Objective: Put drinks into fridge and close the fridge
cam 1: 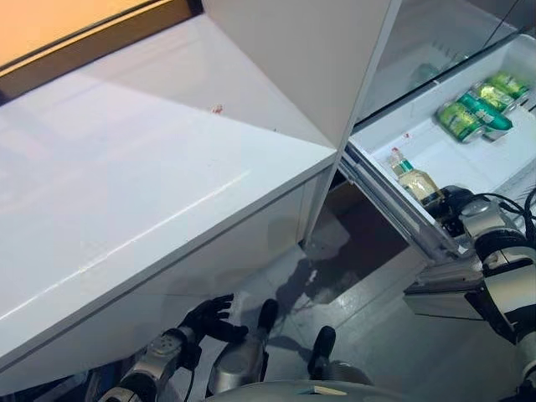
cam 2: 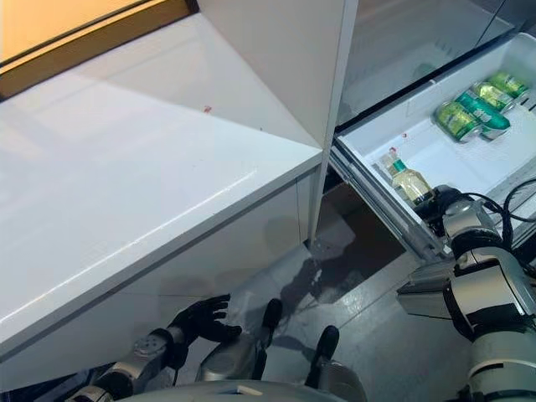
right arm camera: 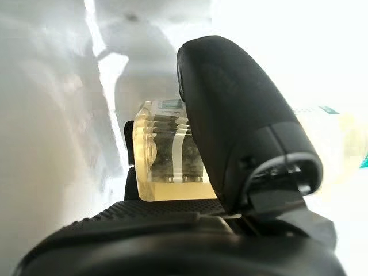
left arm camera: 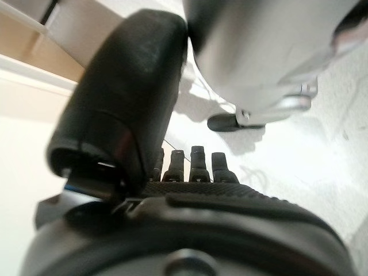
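The fridge drawer stands pulled out at the right. A clear bottle of yellow drink with a green label lies in its near corner. My right hand reaches into the drawer and is shut on that bottle. In the right wrist view the thumb presses on the bottle and the fingers show through it from behind. Several green cans lie at the drawer's far end. Low under the counter, my left hand hangs open and holds nothing.
A wide white counter fills the left and middle. A white upright panel stands between it and the fridge. A glass shelf lies above the drawer. Grey floor shows below the drawer.
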